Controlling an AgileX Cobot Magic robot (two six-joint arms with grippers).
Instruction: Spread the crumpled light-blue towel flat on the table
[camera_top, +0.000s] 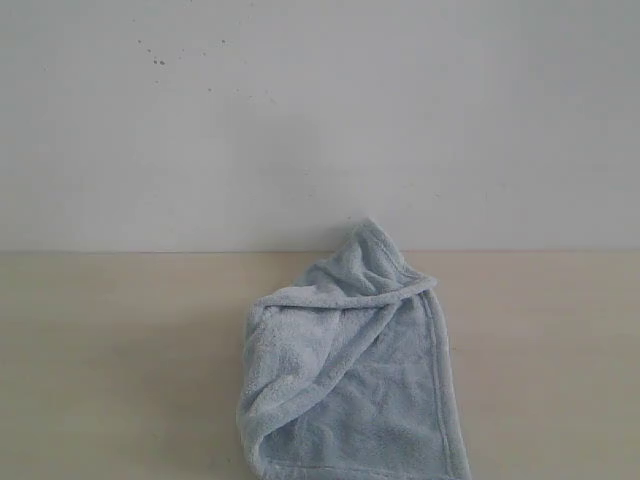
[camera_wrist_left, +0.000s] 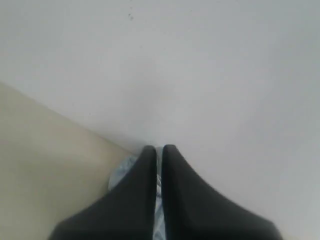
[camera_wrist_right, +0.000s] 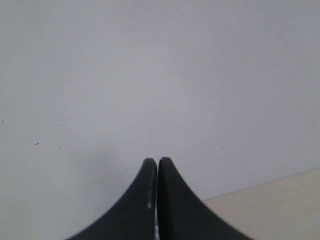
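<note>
Flagging the main risk: the towel (camera_top: 350, 380) is bunched, with one flap folded diagonally over the body and a peak standing up by the wall (camera_top: 300, 120). Grabbing the top layer mid-fold would likely drag the whole heap across the bench (camera_top: 120, 360) instead of opening it. A pinch through two layers would lock the fold in. The towel's lower edge runs off the bottom of the exterior frame, so the near corners can't be checked. There is little bench between towel and wall, so spreading that way looks cramped.

The towel sits lower centre of the exterior frame, slightly right, on the bench. Can't tell if the peak touches the wall or stands just in front of it.

Neither arm shows in the exterior frame.

Left jaws: pressed together, only a thin slit. In the left wrist view the towel (camera_wrist_left: 122, 172) shows just beside them and pale cloth shows through the slit. Can't tell whether any is pinched.

Right jaws: closed too, facing the wall, with no towel identifiable near them.
</note>
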